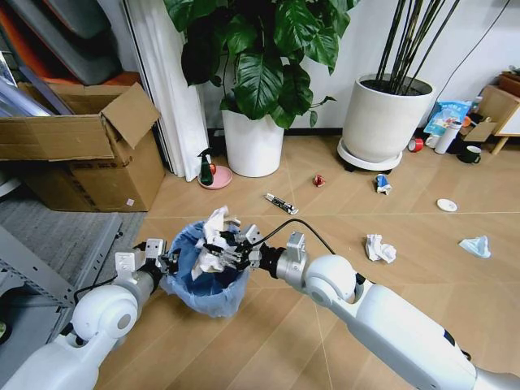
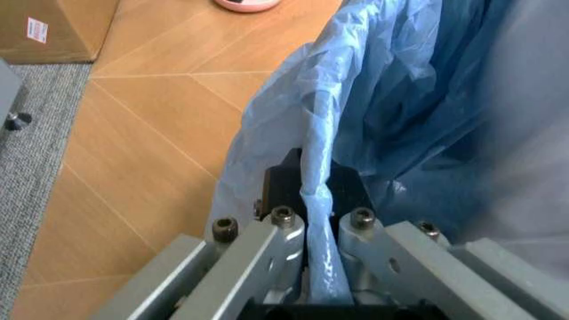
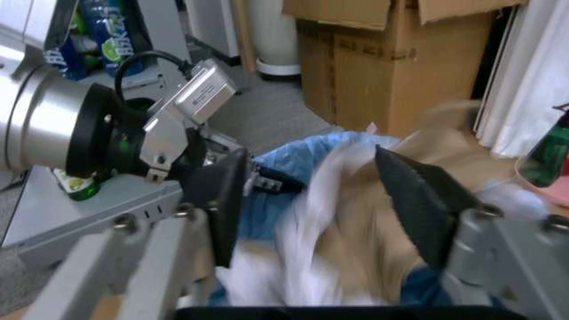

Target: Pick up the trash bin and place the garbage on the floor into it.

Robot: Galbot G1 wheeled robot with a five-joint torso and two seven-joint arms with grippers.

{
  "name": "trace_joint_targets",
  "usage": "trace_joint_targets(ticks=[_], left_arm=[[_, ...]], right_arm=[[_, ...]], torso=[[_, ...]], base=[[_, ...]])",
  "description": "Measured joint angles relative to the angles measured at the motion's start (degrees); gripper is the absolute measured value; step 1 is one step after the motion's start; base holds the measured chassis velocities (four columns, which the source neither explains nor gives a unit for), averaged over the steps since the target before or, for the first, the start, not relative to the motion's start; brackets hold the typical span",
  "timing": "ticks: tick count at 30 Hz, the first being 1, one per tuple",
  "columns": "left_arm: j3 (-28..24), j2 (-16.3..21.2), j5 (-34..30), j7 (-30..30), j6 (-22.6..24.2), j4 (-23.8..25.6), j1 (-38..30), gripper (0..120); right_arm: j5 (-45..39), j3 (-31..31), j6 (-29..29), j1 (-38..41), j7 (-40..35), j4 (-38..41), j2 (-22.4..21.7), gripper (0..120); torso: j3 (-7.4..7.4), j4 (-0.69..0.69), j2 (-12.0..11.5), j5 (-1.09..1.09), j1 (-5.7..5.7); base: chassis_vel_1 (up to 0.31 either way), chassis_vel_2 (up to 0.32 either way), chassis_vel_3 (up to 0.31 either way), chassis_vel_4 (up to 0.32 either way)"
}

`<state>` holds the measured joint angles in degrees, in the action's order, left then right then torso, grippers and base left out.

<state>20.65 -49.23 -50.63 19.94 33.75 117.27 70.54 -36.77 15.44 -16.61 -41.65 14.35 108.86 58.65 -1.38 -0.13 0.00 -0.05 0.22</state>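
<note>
The trash bin (image 1: 205, 280), lined with a crinkly light-blue bag, hangs just off the floor from my left gripper (image 1: 169, 262), which is shut on its rim; the left wrist view shows the bag's edge (image 2: 322, 200) pinched between the pads. My right gripper (image 1: 231, 252) hovers over the bin's mouth with its fingers (image 3: 418, 193) spread open. White crumpled paper (image 1: 213, 240) lies between and under them, at the bin's opening. More garbage lies on the floor: a paper wad (image 1: 379, 248), a blue mask (image 1: 475, 245), a white lid (image 1: 446, 205), a tube (image 1: 281, 203) and small wrappers (image 1: 382, 184).
Two big white plant pots (image 1: 253, 145) (image 1: 383, 123) stand against the back wall. An open cardboard box (image 1: 81, 158) sits at the left beside grey carpet (image 1: 57, 236). A spray bottle (image 1: 206, 166) stands near the pots; a mug (image 1: 470, 154) and thermos (image 1: 447, 138) are at the far right.
</note>
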Motion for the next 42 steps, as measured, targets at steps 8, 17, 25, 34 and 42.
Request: trace_joint_targets(ticks=[8, 17, 25, 34, 42], left_arm=[[0.85, -0.04, 0.04, 0.03, -0.17, 0.67, 0.27, 0], [3.27, -3.00, 4.99, -0.05, -2.33, 0.92, 2.04, 0], [4.06, -5.50, 7.75, -0.34, -3.46, 2.55, 3.51, 0], [4.80, -6.91, 10.74, -1.58, -4.61, 3.89, 5.37, 0], [5.40, -7.15, 11.28, -1.63, -4.87, 4.99, 6.30, 0]], right_arm=[[0.22, -0.20, 0.57, 0.01, -0.72, -0.34, 0.10, 88], [-0.10, -11.49, -0.74, -3.86, -10.18, 2.27, 0.48, 100], [5.29, -28.36, -0.63, -14.52, -12.37, 2.22, -1.50, 100], [9.78, -37.18, 0.85, -25.13, -12.54, 2.32, -0.02, 100], [11.60, -37.26, 1.65, -27.45, -13.12, 1.36, 2.87, 100]], torso=[[0.00, -0.01, 0.00, 0.01, 0.00], [0.00, 0.01, 0.00, 0.01, 0.00], [0.00, -0.02, 0.00, 0.02, -0.01], [0.01, -0.01, 0.00, 0.01, -0.01], [0.01, 0.01, 0.01, 0.01, -0.02]], base=[[0.000, 0.000, 0.000, 0.000], [0.000, 0.000, 0.000, 0.000], [0.000, 0.000, 0.000, 0.000], [0.000, 0.000, 0.000, 0.000], [-0.027, 0.024, 0.029, -0.015]])
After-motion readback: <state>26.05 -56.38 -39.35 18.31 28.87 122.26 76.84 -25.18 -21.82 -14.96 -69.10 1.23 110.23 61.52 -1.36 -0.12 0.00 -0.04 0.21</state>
